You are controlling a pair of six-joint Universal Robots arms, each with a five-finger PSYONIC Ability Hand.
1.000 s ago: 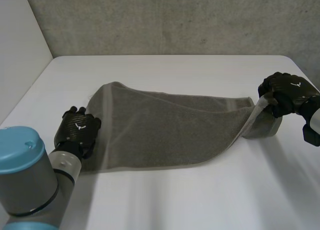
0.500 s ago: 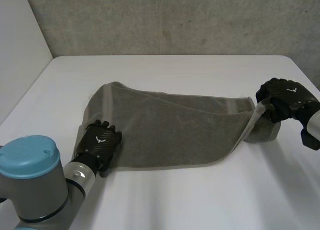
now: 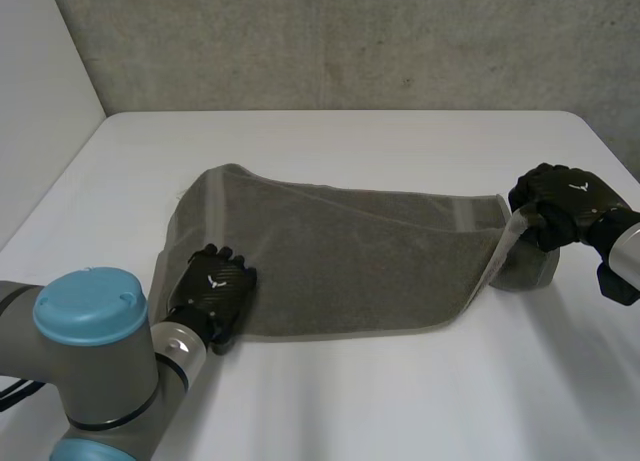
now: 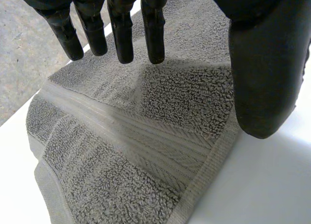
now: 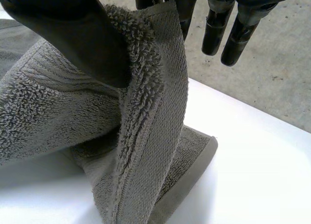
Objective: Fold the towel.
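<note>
Left hand, fingers straight and spread, thumb apart, poised over the near left corner of the towel, probably to pin or take it. Right hand pinching the towel's right end, raised off the white table, likely for carrying across. Added by the right wrist view beyond the head view: the pinch itself, hem upright against the thumb, slack bunched beneath.

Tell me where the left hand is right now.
In the head view, the left hand is at the left side, over the near-left corner of the towel on the white table, with its fingers straight.
</note>
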